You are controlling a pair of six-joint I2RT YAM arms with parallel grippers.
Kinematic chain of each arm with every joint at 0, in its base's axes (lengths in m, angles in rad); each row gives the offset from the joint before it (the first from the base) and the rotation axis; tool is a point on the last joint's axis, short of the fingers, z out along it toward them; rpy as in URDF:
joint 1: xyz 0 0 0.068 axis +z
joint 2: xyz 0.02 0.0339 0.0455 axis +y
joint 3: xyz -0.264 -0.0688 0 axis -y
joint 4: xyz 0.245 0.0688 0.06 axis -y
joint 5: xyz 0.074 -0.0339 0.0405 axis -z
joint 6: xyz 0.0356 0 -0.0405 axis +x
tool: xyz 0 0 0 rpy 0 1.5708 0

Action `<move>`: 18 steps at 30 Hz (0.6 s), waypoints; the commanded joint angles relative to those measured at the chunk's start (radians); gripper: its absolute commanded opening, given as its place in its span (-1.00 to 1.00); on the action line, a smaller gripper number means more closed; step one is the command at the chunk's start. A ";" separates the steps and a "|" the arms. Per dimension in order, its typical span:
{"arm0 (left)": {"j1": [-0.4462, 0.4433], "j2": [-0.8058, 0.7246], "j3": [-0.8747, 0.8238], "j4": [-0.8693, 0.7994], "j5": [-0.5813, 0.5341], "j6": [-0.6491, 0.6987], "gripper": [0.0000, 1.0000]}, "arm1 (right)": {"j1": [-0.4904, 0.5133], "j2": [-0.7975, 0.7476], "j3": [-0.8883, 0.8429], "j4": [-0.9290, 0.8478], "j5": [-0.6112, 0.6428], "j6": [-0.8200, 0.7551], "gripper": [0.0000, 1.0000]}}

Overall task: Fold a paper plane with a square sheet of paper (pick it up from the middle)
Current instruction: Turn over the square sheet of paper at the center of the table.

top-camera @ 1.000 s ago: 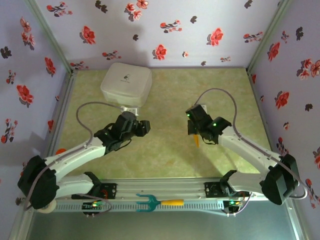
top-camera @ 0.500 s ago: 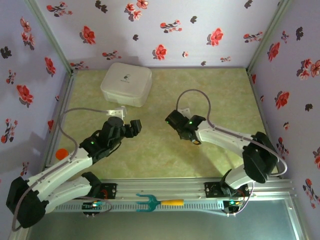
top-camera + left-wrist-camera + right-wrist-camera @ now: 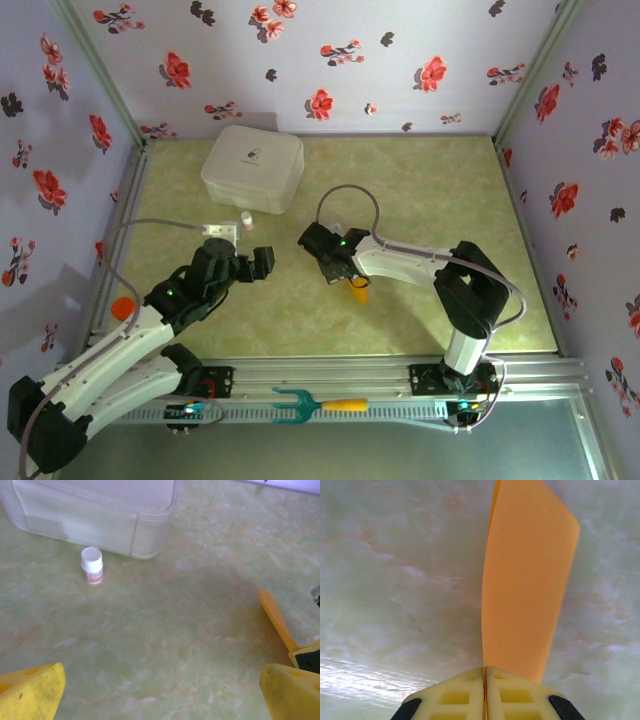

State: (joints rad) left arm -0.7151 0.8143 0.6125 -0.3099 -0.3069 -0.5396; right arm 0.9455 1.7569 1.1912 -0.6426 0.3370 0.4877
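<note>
The paper is an orange-yellow sheet bent over, and my right gripper point(image 3: 485, 692) is shut on its lower edge, pads pressed together over the paper. From above, the paper point(image 3: 357, 292) pokes out below the right gripper point(image 3: 343, 277) near the table's middle. My left gripper point(image 3: 258, 262) hovers to its left, open wide and holding nothing. In the left wrist view its yellow fingertips point(image 3: 30, 692) stand far apart with bare table between them, and the paper's pointed end point(image 3: 274, 616) shows at the right.
A white lidded box point(image 3: 252, 168) sits at the back, with a small white-capped bottle point(image 3: 246, 222) just in front of it. The same bottle point(image 3: 92, 565) and box point(image 3: 95, 510) lie ahead of the left gripper. A teal fork-like tool point(image 3: 300, 404) lies on the front rail.
The right gripper has swung left toward the table's middle, carrying the paper. The left arm has drawn back toward the near left and its jaws have opened wide.
</note>
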 commanded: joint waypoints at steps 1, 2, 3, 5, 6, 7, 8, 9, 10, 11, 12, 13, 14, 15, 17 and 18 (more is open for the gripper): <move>0.016 0.002 0.025 -0.074 -0.018 -0.027 1.00 | 0.001 0.006 0.028 0.070 -0.141 0.034 -0.77; 0.018 -0.003 0.019 -0.067 -0.010 -0.031 1.00 | 0.000 0.007 0.027 0.081 -0.169 0.038 -0.76; 0.021 -0.006 0.006 -0.052 0.003 -0.031 1.00 | -0.007 0.007 0.024 0.100 -0.208 0.044 -0.74; 0.025 -0.007 -0.008 -0.036 0.027 -0.039 1.00 | -0.023 0.007 0.011 0.137 -0.291 0.062 -0.65; 0.028 -0.005 -0.011 -0.030 0.038 -0.046 1.00 | -0.030 -0.001 0.000 0.161 -0.331 0.066 -0.50; 0.029 -0.005 -0.018 -0.021 0.055 -0.050 1.00 | -0.038 -0.017 -0.018 0.186 -0.355 0.073 -0.39; 0.029 -0.003 -0.020 -0.012 0.070 -0.050 1.00 | -0.047 -0.035 -0.036 0.208 -0.376 0.081 -0.30; 0.031 0.004 -0.021 -0.004 0.082 -0.054 0.99 | -0.057 -0.061 -0.063 0.242 -0.409 0.089 -0.21; 0.031 0.012 -0.019 0.006 0.095 -0.060 0.99 | -0.071 -0.093 -0.091 0.281 -0.443 0.101 -0.13; 0.030 0.021 -0.015 0.016 0.112 -0.060 0.99 | -0.089 -0.123 -0.118 0.310 -0.472 0.115 -0.07; 0.031 0.033 -0.011 0.029 0.133 -0.061 0.99 | -0.112 -0.158 -0.153 0.349 -0.509 0.133 -0.03; 0.030 0.046 -0.007 0.045 0.153 -0.063 0.99 | -0.136 -0.195 -0.190 0.395 -0.546 0.149 -0.02; 0.031 0.066 -0.003 0.061 0.181 -0.062 0.99 | -0.159 -0.230 -0.226 0.432 -0.573 0.167 -0.01; 0.031 0.087 0.005 0.069 0.200 -0.061 0.96 | -0.184 -0.258 -0.254 0.450 -0.587 0.180 -0.01; 0.031 0.144 0.027 0.085 0.247 -0.063 0.89 | -0.244 -0.317 -0.314 0.472 -0.613 0.197 -0.04; 0.031 0.170 0.040 0.093 0.271 -0.063 0.84 | -0.271 -0.335 -0.342 0.478 -0.624 0.199 -0.07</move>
State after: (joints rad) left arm -0.6926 0.9348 0.6094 -0.2684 -0.1280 -0.5930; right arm 0.7242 1.4754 0.9047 -0.2481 -0.1978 0.6380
